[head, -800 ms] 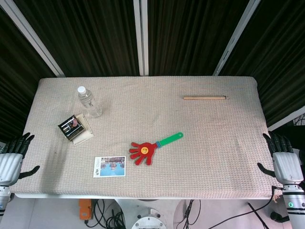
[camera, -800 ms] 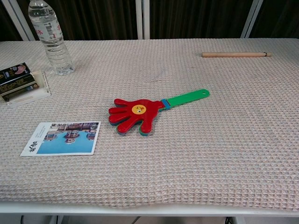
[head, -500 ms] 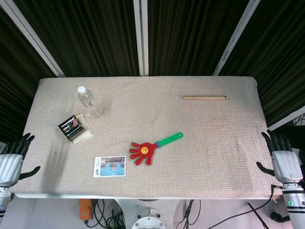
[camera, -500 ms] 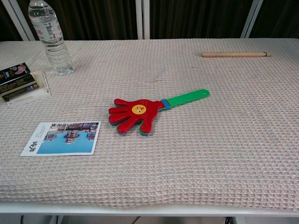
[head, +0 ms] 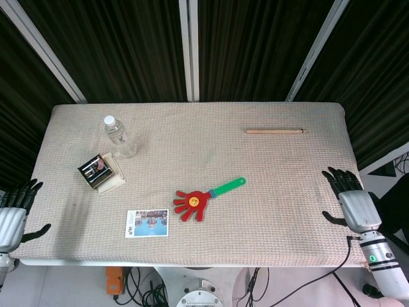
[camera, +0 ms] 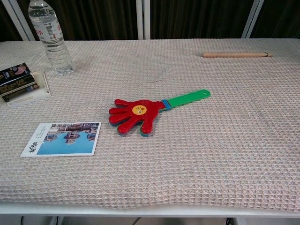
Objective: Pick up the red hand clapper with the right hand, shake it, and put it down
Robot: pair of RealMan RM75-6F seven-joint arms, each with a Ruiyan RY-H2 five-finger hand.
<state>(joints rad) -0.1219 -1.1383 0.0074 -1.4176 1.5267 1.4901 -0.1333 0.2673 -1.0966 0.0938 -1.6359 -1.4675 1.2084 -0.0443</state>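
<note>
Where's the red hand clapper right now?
In the head view, the red plastic hand clapper with green handle lies flat near the table's middle, just right of the photo postcard.

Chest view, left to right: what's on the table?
Dark box on a white tray → clear plastic water bottle → blue photo postcard → red hand clapper with green handle → wooden stick.
</note>
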